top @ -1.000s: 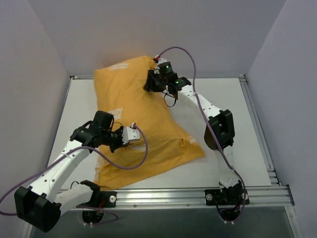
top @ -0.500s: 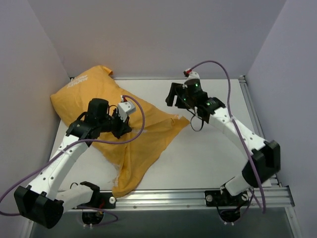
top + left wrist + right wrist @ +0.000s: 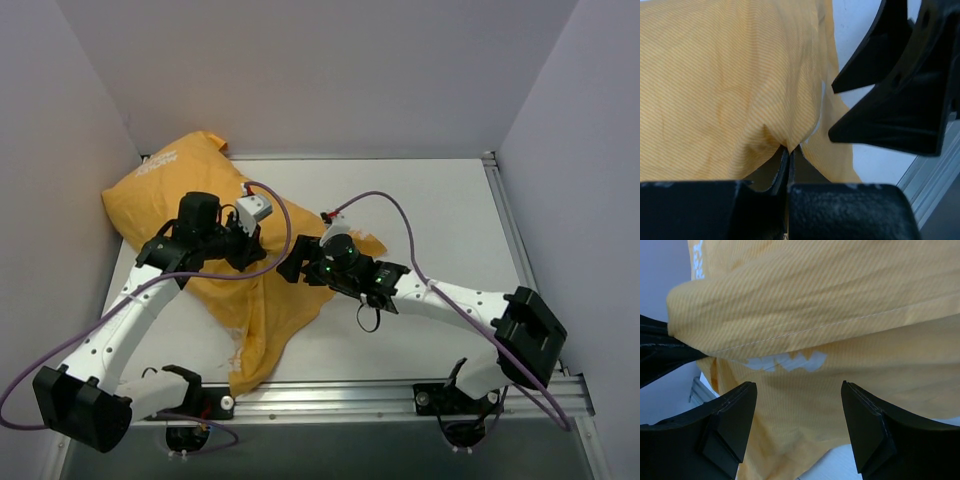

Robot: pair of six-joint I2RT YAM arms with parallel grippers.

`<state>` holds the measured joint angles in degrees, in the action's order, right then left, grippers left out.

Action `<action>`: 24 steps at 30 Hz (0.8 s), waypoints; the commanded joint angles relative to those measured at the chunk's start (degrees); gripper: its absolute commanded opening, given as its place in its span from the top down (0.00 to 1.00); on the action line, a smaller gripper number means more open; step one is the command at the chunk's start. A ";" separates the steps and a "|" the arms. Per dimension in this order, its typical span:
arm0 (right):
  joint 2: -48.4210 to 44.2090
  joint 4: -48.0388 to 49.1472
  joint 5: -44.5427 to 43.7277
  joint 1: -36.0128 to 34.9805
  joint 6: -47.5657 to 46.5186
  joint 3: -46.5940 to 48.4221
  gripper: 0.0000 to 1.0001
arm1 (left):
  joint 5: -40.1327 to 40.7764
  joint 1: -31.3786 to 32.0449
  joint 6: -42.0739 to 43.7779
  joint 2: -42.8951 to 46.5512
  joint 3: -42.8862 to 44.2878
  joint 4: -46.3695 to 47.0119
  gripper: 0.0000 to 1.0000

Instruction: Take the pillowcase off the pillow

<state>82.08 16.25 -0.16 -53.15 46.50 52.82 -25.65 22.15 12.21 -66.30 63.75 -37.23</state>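
Pillowcase [image 3: 190,190]: the bright orange-yellow case is lying on the left half of the white table [image 3: 440,210]. Its plump end is resting in the far left corner against the wall, and white lettering is showing there. A flatter, crumpled tail is trailing toward the near metal rail [image 3: 400,392].

Left gripper [image 3: 245,250]: it is reaching over the middle of the case. In the left wrist view the jaws are pressing together on a small raised fold of the striped orange cloth, which is puckering upward from the pinch.

Right gripper [image 3: 295,268]: its arm is stretching low across the table from the right, and the gripper is sitting at the case's right edge, just beside the left gripper.

Right jaws: they are standing wide apart and gripping nothing. In the right wrist view a stitched hem and a patch of white print are lying across the gap ahead of them.

Closeness: in the left wrist view, the two spread black fingers [image 3: 890,75] of the right gripper are hanging near the pinched fold.
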 commanded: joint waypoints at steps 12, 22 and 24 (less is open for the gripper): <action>8.18 2.66 -9.41 -2.67 3.51 6.24 1.00 | -1.25 -1.06 -3.06 0.47 0.42 3.13 0.89; -0.78 -2.71 -6.00 -2.23 5.62 -8.60 1.00 | 6.31 -1.23 -0.34 0.04 2.17 2.52 0.86; -1.66 -4.90 -4.15 -2.40 5.44 -10.27 1.00 | 7.45 -1.23 -0.25 -0.23 2.70 2.43 0.86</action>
<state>83.37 15.62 -5.52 -55.68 51.33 44.53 -21.17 21.47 11.00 -66.48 63.75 -36.99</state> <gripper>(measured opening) 0.026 0.136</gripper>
